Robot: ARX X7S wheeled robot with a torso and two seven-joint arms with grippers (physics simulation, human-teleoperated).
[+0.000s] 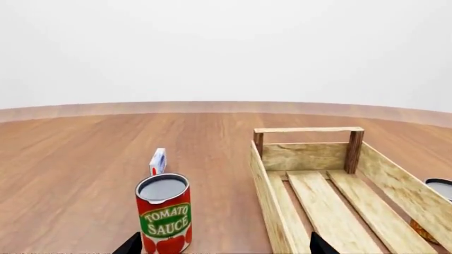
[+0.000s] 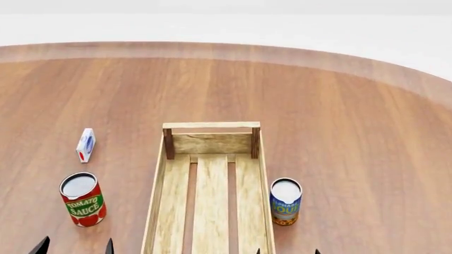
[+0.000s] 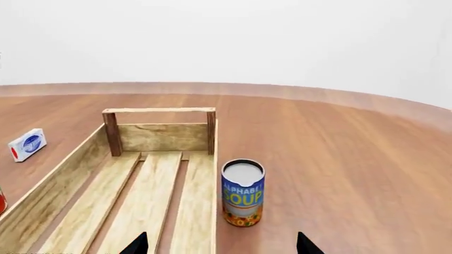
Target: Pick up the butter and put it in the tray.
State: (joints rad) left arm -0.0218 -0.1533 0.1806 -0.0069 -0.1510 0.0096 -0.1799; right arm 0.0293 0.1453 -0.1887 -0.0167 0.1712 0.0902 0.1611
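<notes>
No red-orange butter carton shows in any view; it is out of view. The tray (image 2: 210,125), a long light-wood crate with a slatted bottom, lies lengthwise in the middle of the table and holds nothing. It also shows in the left wrist view (image 1: 308,129) and the right wrist view (image 3: 159,110). My left gripper (image 2: 75,248) is open and empty at the near edge, left of the tray, its dark tips wide apart (image 1: 224,248). My right gripper (image 2: 287,252) is open and empty near the tray's near right side (image 3: 222,247).
A tomato sauce can (image 2: 83,200) stands left of the tray, just ahead of my left gripper (image 1: 164,214). A small white-blue-red carton (image 2: 86,144) stands beyond it (image 1: 157,161). A blue soup can (image 2: 285,201) stands against the tray's right side (image 3: 243,193).
</notes>
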